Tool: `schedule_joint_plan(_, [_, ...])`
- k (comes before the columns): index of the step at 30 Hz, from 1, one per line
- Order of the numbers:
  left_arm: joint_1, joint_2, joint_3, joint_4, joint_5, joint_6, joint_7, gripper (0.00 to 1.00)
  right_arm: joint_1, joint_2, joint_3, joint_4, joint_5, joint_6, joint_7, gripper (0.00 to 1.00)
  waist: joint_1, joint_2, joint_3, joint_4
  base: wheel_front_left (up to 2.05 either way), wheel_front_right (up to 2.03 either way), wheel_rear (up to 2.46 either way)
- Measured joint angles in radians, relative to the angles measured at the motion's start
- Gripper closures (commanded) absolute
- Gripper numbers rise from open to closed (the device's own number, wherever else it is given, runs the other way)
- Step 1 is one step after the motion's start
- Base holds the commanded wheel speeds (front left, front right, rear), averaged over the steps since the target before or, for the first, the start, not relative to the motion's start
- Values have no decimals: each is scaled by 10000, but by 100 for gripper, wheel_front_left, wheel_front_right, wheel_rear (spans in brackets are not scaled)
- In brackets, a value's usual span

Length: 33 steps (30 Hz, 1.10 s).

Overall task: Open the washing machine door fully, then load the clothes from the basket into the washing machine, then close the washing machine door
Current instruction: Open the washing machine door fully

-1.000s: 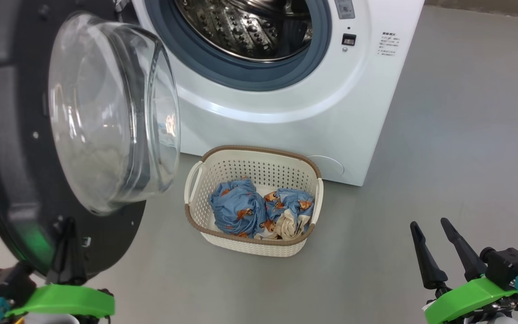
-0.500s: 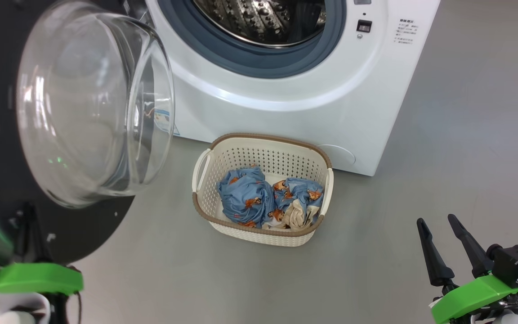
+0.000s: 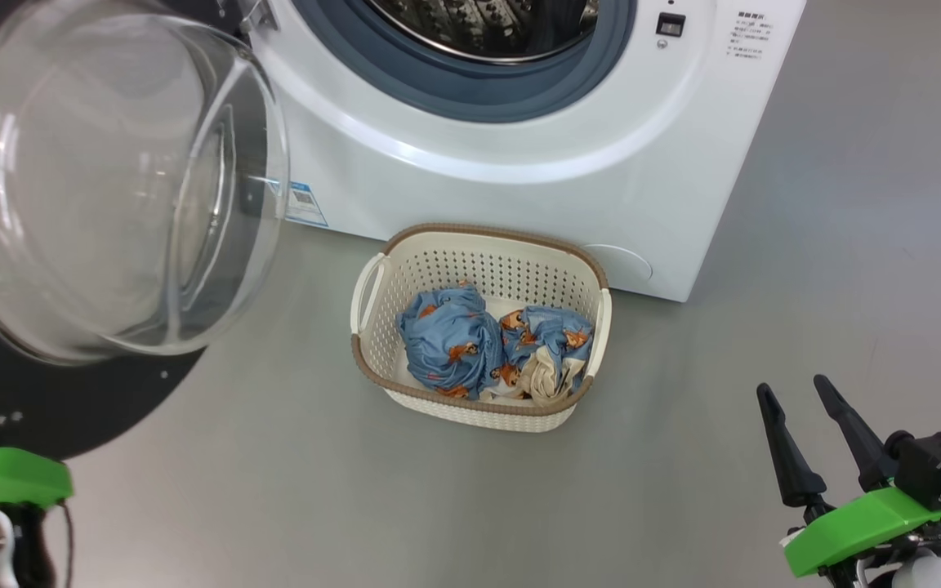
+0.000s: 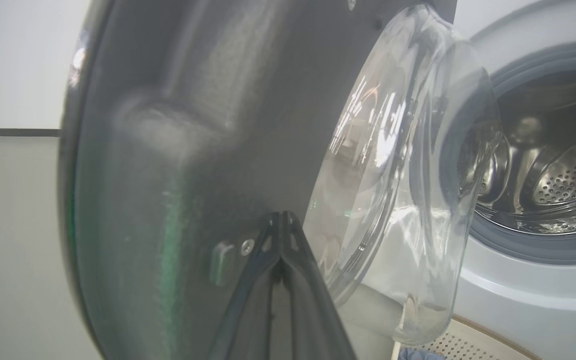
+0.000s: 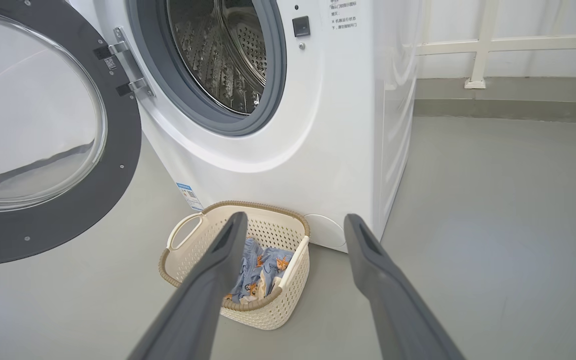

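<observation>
The door (image 3: 111, 188) hangs wide open on the left of the washer (image 3: 519, 188). Its glass bowl (image 4: 408, 175) sticks out toward the drum (image 3: 487, 24), and the hole is free. The basket (image 3: 483, 415) sits on the floor (image 3: 274, 490) just in front of the washer, near the door but not touching it. The clothes (image 3: 454, 347) are all in the basket, two blue balls and a cream bit.

I think I am at the end of the first step, getting the door all the way open. My left tool (image 4: 280, 218) is pressed together, with nothing in it. Its tips look to be right at the dark inside ring (image 4: 168, 165) of the door, next to a small screw. I cannot tell for sure that they touch.

To do this well, I want to push slow and soft on the dark ring, not on the glass, which is round and slippy. I should follow the door's swing so the tips do not slide off. When the hinge (image 5: 128, 65) stops, I must stop too and not force it.

My right tool (image 3: 791, 384) is spread open and holds nothing. It hangs over the floor, well to the right of the basket, ready for the clothes.
</observation>
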Motion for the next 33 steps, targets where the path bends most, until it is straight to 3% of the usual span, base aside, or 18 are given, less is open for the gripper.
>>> schedule_joint_plan(12, [-1353, 871, 1206, 1801, 683, -161, -2, 100, -450, -159, 207, -84, -71, 0, 0, 0, 0, 0, 577, -171, 0, 0, 0])
schedule_joint_plan(33, [-3359, 2243, 3030, 3680, 1028, -178, -2, 100, -1772, -391, 767, -144, -339, 0, -2, 0, 0, 1, 2040, -632, 0, 0, 0])
